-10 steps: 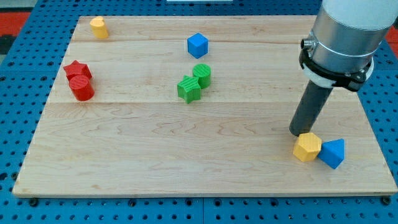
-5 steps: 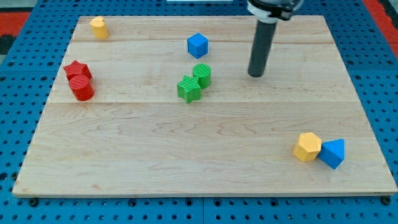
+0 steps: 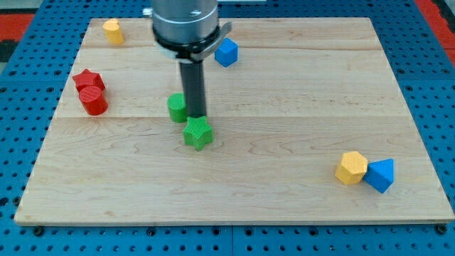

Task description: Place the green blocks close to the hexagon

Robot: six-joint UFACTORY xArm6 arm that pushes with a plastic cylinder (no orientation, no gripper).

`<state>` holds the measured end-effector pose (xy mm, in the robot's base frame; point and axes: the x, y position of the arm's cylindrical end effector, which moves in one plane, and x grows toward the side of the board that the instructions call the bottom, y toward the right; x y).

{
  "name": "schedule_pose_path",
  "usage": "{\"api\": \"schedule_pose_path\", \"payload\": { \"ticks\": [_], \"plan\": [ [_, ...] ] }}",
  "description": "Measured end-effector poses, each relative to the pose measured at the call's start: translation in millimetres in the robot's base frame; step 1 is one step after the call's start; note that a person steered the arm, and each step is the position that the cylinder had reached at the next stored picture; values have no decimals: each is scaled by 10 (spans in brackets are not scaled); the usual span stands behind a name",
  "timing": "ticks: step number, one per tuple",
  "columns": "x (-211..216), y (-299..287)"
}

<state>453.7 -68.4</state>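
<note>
My tip stands near the board's middle, between two green blocks. The green star lies just below the tip, touching it or nearly so. The green cylinder is at the tip's left, partly hidden by the rod. The yellow hexagon lies far off at the view's lower right, touching a blue block on its right.
A red star and a red cylinder sit together at the view's left. A small yellow block is at the top left corner. A blue cube lies at the top middle, beside the arm's body.
My tip swept from the hexagon up across the board and left onto the green pair. The green blocks were pushed left and down and have come apart.
</note>
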Motion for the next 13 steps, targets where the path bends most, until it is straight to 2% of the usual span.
{"api": "schedule_pose_path", "payload": {
  "ticks": [1, 2, 3, 4, 5, 6, 7, 10, 11, 13],
  "plan": [
    [211, -366],
    [294, 173],
    [294, 1183],
    [348, 1320],
    [349, 639],
    [514, 799],
    [672, 1247],
    [735, 1756],
    [735, 1630],
    [760, -426]
  ]
}}
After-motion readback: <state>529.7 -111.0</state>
